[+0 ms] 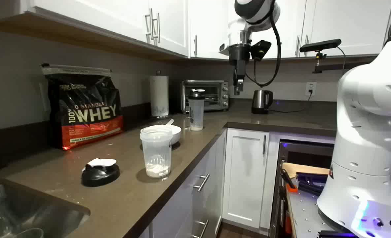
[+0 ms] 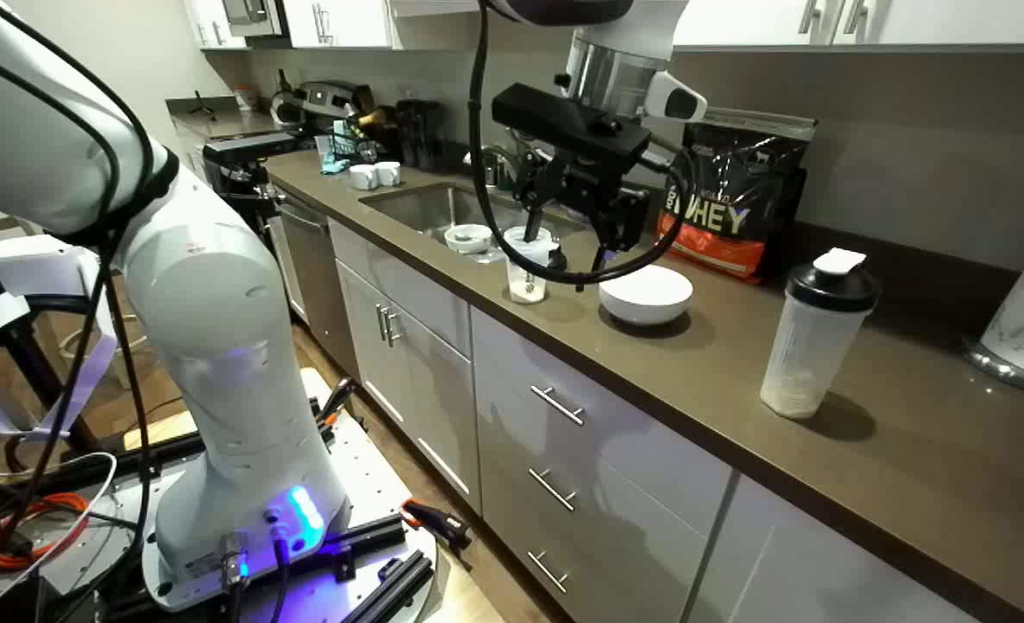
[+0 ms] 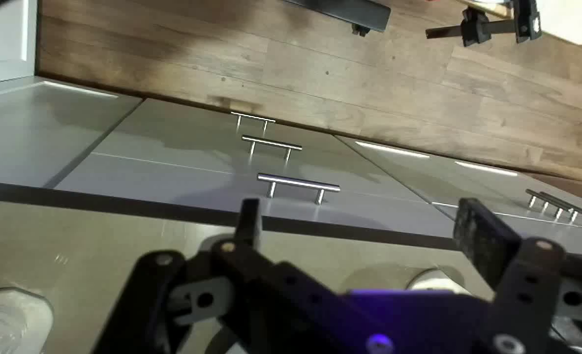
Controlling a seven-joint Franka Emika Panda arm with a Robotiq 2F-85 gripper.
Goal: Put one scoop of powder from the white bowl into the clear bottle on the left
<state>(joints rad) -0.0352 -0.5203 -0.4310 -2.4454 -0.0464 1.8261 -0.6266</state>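
Note:
The white bowl (image 2: 646, 298) sits on the counter; it also shows behind the open bottle in an exterior view (image 1: 177, 134). A white handle (image 1: 170, 122), likely the scoop's, sticks up from it; the scoop's head is hidden. Powder inside the bowl cannot be made out. The left clear bottle (image 1: 155, 145) stands upright and lidless beside the bowl, with pale powder (image 1: 157, 170) at its bottom; it also shows in an exterior view (image 2: 526, 281). My gripper (image 3: 359, 211) is open and empty, high over the counter's front edge. It shows in both exterior views (image 1: 238, 87) (image 2: 566, 247).
A lidded shaker bottle (image 2: 814, 346) with powder stands on the bowl's far side from the open bottle. A black lid (image 1: 100, 174) lies near the sink (image 1: 66, 208). A whey bag (image 1: 86, 109), paper-towel roll (image 1: 159, 94), toaster oven (image 1: 205, 96) and kettle (image 1: 261, 100) stand behind.

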